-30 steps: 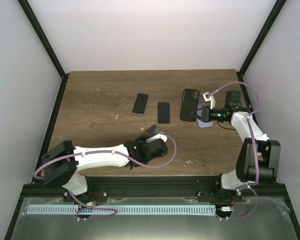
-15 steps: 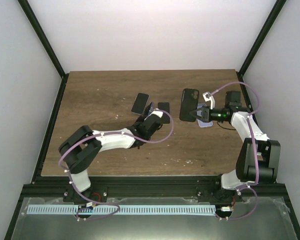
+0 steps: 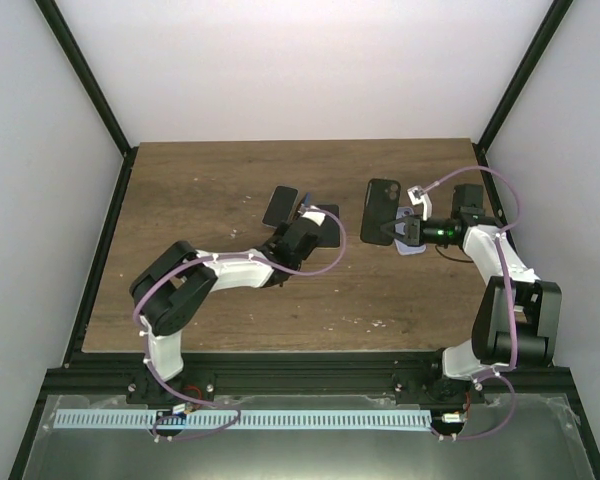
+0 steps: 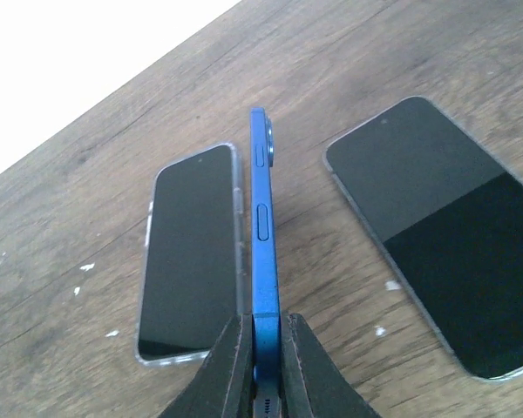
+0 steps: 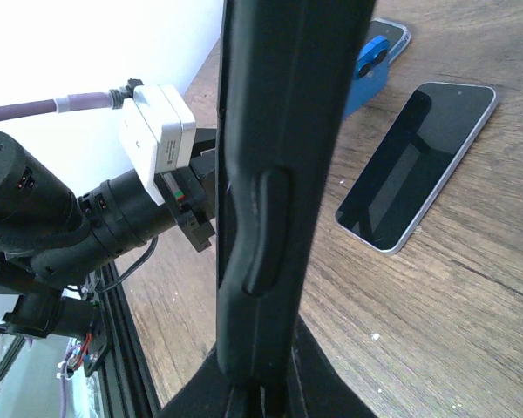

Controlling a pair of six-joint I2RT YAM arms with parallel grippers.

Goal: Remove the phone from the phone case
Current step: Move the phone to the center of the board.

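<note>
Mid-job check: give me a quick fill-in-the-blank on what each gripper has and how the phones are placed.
1. The phone clamped on edge by the left gripper is coloured ___.
2. The right gripper is shut on a case coloured ___.
3. The phone in the left gripper stands ___ the clear-cased phone and the dark phone.
Missing words: blue; black; between.

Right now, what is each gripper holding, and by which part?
Left gripper: blue phone, on edge, by its bottom end. Right gripper: black case, also by its bottom end.
</note>
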